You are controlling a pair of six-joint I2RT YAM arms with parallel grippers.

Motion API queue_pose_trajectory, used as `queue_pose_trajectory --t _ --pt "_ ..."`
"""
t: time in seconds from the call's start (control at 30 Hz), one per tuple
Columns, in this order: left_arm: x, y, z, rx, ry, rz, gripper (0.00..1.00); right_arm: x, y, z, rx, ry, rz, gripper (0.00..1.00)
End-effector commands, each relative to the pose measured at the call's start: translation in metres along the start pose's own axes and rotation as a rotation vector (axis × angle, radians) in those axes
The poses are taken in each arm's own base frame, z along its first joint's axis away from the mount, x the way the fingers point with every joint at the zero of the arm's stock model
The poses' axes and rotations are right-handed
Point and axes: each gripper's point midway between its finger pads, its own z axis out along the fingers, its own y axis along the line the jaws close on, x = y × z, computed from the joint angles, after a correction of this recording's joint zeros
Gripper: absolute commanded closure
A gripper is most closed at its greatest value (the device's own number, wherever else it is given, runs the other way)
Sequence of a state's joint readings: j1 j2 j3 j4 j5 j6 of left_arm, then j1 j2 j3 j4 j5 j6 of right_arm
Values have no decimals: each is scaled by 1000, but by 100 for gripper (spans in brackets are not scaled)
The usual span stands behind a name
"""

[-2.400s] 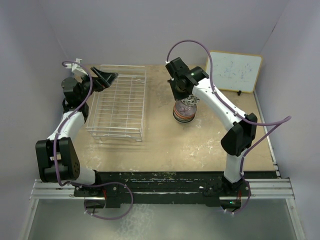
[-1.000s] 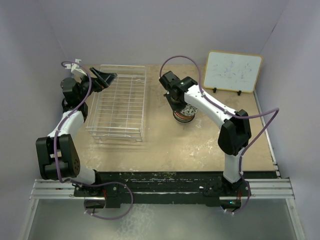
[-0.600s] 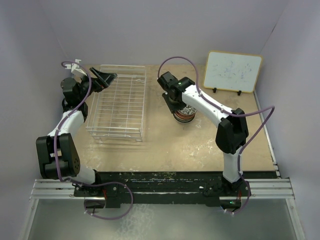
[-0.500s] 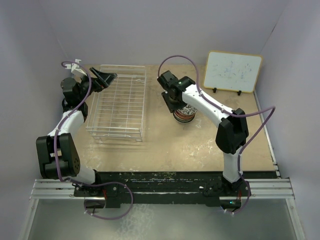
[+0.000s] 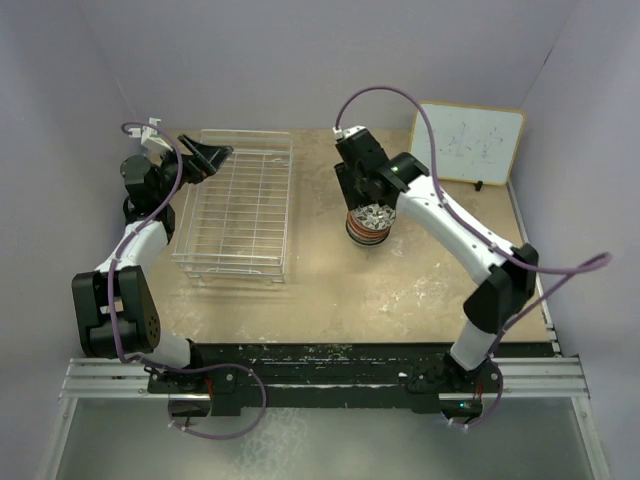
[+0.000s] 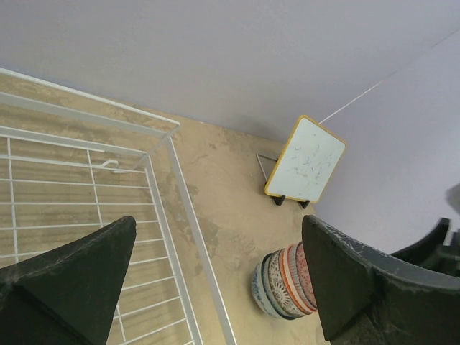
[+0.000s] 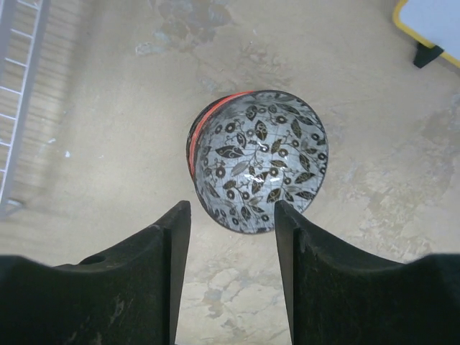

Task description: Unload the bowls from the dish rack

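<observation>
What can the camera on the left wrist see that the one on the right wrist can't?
Only the left wrist view shows the stack of bowls from the side, several coloured bowls nested, plus the whole whiteboard and the back wall. Only the right wrist view looks straight down into the top bowl, showing its black leaf pattern. Both show that stack on the tan table, beside the dish rack.

We note a small whiteboard (image 5: 470, 143) with a yellow frame, propped on black feet at the far right of the tan table (image 5: 400, 290). Faint scribbles mark its face. The tabletop shows pale stains.
</observation>
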State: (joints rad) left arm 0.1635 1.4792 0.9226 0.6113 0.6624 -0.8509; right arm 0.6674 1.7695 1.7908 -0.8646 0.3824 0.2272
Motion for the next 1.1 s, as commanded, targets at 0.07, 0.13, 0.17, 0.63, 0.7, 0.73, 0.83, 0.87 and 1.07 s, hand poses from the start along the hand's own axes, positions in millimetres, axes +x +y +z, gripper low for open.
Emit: queue_pose_trajectory --t 0.07,0.13,0.17,0.63,0.7,0.73,0.83,0.87,1.07 --pt "-19 -11 -1 -16 -59 158 1 -28 -29 -54 15 -305 150 42" --pt "-19 -14 -1 -86 -48 242 1 -24 -42 -65 40 -372 188 35" --pt "-18 -18 -2 -122 -36 297 1 -21 -48 -70 54 -402 216 30" --pt "3 -31 -120 -453 29 636 1 68 -128 -68 96 -354 541 12" --pt "8 -33 -139 -485 32 649 1 77 -135 -64 101 -342 552 12" --pt "10 -32 -149 -505 29 648 1 81 -139 -61 102 -333 558 12" --pt "21 -31 -171 -535 25 639 1 86 -144 -55 78 -332 595 12" --pt "24 -30 -176 -539 23 636 1 91 -142 -50 62 -323 605 12" --pt "38 -32 -189 -523 21 615 1 85 -133 -58 -20 -422 608 7"
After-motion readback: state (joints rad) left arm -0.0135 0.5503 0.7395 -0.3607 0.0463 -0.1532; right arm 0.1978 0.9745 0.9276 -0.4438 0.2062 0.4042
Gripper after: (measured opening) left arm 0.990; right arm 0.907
